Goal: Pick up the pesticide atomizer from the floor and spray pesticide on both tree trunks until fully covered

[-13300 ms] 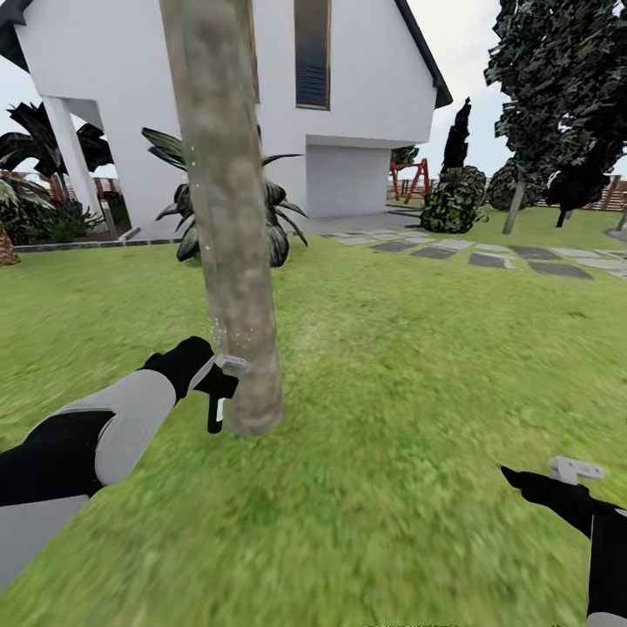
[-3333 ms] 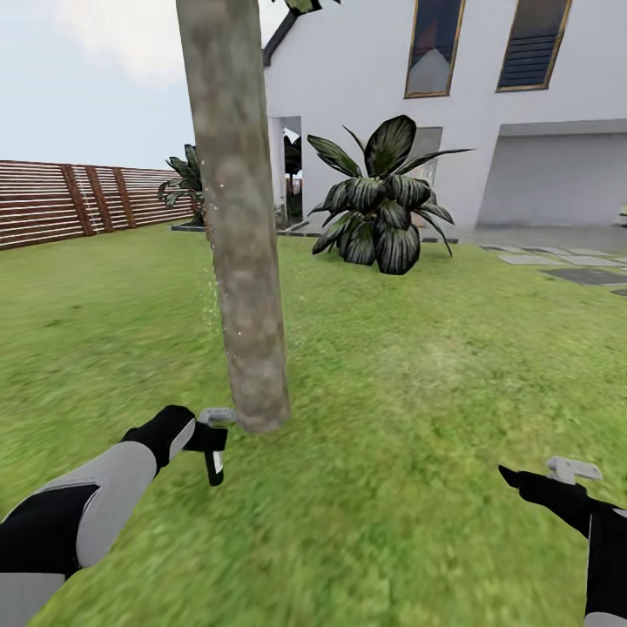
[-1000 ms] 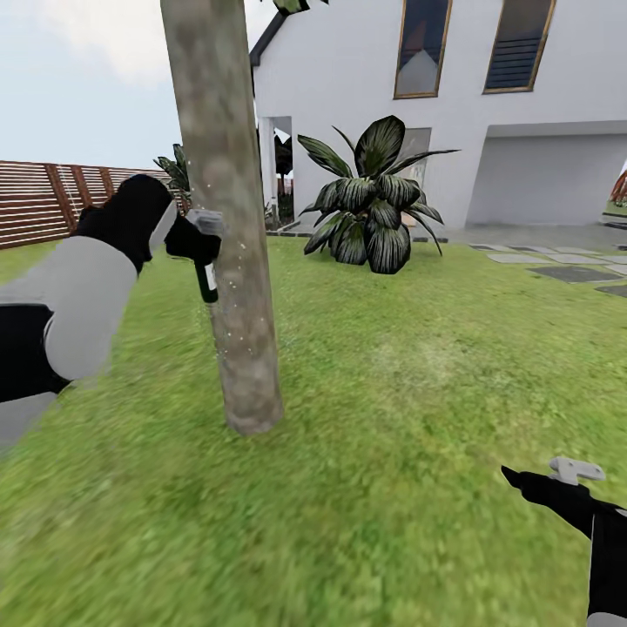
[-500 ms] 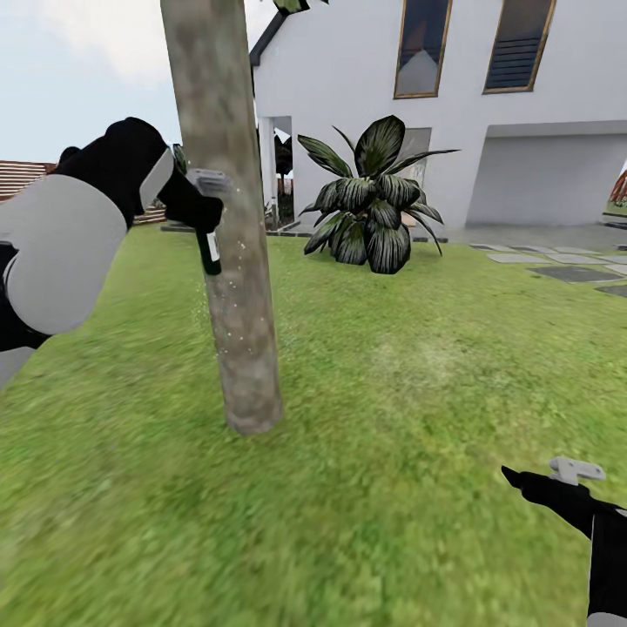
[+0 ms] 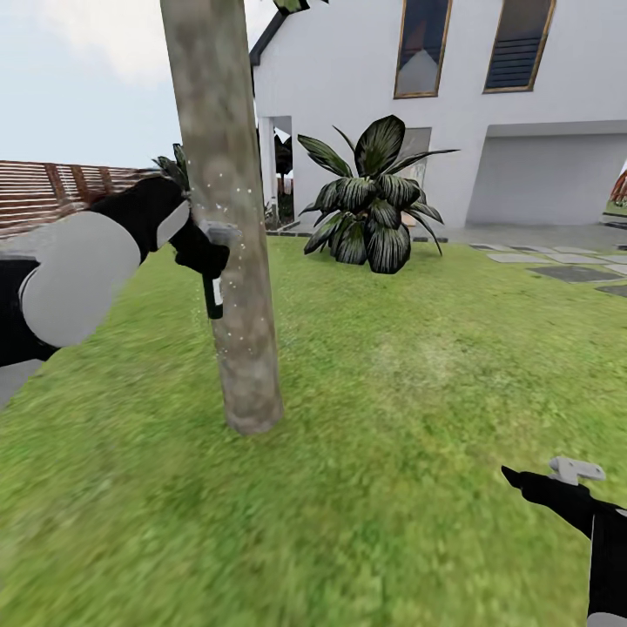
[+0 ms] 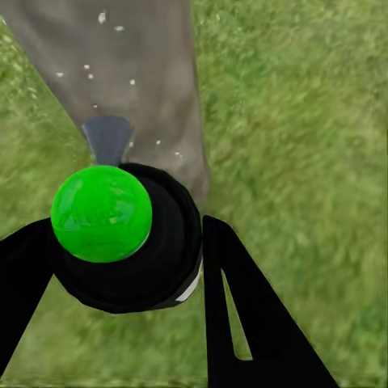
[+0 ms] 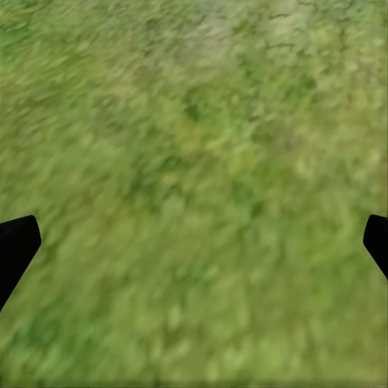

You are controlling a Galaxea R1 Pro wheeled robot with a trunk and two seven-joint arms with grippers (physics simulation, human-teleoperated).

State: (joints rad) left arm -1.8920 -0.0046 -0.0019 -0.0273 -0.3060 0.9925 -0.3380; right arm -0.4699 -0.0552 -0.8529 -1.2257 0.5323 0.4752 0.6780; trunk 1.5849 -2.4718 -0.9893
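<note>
A robot stands on the grass floor (image 5: pixel 392 488) of a garden, facing a thick grey-brown tree trunk (image 5: pixel 228 261) that rises out of the top of the head view. The left tool (image 5: pixel 209 248) is clenched around the pesticide atomizer (image 5: pixel 212 292), a slim black sprayer held upright just beside the trunk, at about the middle of the trunk's visible height. In the left wrist view the atomizer (image 6: pixel 129 242) sits between the two black fingers (image 6: pixel 242 315), its bright green round top facing the camera and its grey nozzle pointing at the trunk (image 6: pixel 129 73).

Small white flecks dot the bark around and above the nozzle (they read as spray droplets), so the pick-up step looks done and spraying of this trunk looks under way. Flecks show on the middle stretch; whether the base, the far side or the upper part is covered cannot be told. A second tree of the same kind is not seen here, so how much of the job remains cannot be told.

The right tool (image 5: pixel 575 472) hangs low over the grass well apart from the trunk, released and holding nothing; its wrist view shows blurred grass between two spread fingertips (image 7: pixel 16 242).

Behind stand a white house (image 5: pixel 453 104), a broad-leaved dark plant (image 5: pixel 370 205) and a brown slatted fence (image 5: pixel 43 192). A small pale patch on the atomizer may be a label; no writing or brand is readable anywhere.
</note>
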